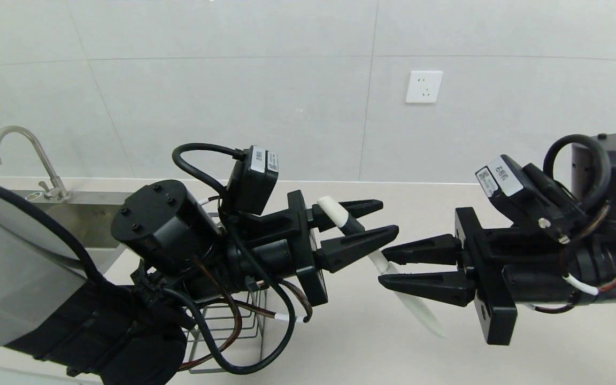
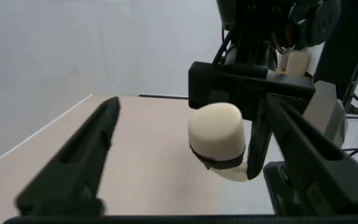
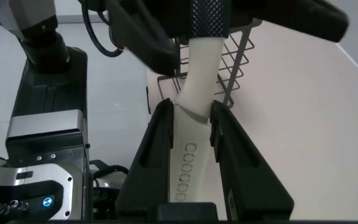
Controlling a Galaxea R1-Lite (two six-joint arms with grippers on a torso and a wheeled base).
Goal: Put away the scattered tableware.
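One knife is counted, and two grippers at it: left gripper, right gripper. Left of the knife, one rack, one sink and one faucet are tallied. Above the knife, one socket is logged.

Bare countertop lies open beneath the right arm and back to the wall. The left gripper and right gripper face tip to tip, and the white knife bridges the narrow gap between them. A wire rack stands under the left arm, with the sink and faucet at far left.
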